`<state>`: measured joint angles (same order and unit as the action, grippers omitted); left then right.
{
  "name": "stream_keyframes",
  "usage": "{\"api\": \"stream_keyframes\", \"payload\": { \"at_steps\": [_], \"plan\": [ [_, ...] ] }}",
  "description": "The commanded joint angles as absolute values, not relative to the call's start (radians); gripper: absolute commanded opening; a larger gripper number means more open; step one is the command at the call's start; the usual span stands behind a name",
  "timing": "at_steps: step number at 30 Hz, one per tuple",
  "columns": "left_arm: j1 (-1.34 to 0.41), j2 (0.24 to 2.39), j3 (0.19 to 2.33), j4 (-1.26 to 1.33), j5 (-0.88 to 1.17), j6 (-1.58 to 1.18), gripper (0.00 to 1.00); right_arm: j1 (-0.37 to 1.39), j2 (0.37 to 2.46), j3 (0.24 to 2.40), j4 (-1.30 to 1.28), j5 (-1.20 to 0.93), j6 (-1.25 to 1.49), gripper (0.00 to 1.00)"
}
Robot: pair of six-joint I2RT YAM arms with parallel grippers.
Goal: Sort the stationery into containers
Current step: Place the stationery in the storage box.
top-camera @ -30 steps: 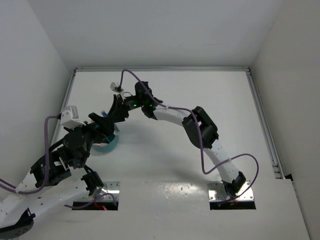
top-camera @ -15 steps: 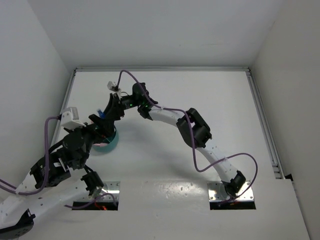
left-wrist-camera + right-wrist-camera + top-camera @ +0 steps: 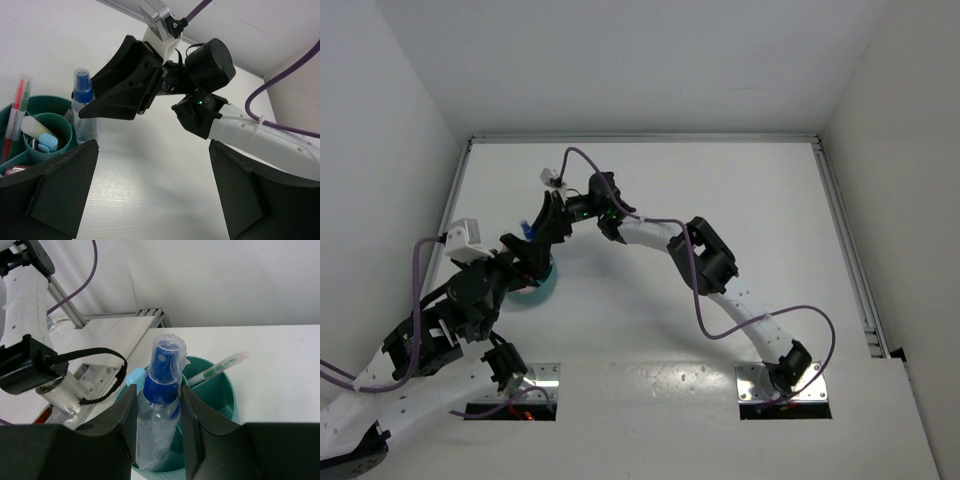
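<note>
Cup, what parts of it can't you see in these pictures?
- Top view: the cup is mostly under the left arm and the right end effector; its contents are too small.
- Left wrist: cut off by the left edge and the left end effector.
- Right wrist: the bottle hides most of its inside.

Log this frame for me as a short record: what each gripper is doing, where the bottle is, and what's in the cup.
right gripper: shut on bottle
bottle: clear, blue cap, upright at the cup's edge; inside or not unclear
left gripper: open, empty, beside cup
cup: teal, divided
in cup: green pen, pink-red pen, yellow marker, blue marker
</note>
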<state>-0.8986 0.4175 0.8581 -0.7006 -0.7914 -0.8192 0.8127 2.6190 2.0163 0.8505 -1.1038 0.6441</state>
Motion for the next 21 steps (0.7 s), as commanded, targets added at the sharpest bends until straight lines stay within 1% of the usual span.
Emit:
{"api": "stream_keyframes", "payload": {
  "at_steps": [1,9,13,14,15,18,19,21],
  "plan": [
    [-0.888,0.411,0.847,-0.669,-0.784,-0.804,0.98,0.808,2.623,2.074,0.969,-1.098,0.647,0.00],
    [-0.888,0.420,0.847,-0.660,-0.784,-0.795,0.98,0.808,2.634,2.103,0.968,-1.068,0.657,0.00],
    [-0.888,0.429,0.847,-0.650,-0.775,-0.795,0.98,0.808,2.643,2.103,0.968,-1.058,0.666,0.09],
    [-0.888,0.430,0.847,-0.650,-0.775,-0.795,0.98,0.808,2.643,2.092,0.968,-1.058,0.666,0.18],
    [-0.888,0.430,0.847,-0.650,-0.775,-0.795,0.98,0.808,2.643,2.092,0.968,-1.058,0.675,0.22],
    [-0.888,0.430,0.847,-0.650,-0.775,-0.795,0.98,0.808,2.643,2.083,0.968,-1.058,0.675,0.27],
    [-0.888,0.419,0.847,-0.650,-0.775,-0.795,0.98,0.808,2.643,2.083,0.968,-1.058,0.675,0.27],
    [-0.888,0.419,0.847,-0.650,-0.775,-0.795,0.98,0.808,2.643,2.083,0.968,-1.058,0.675,0.31]
  ]
}}
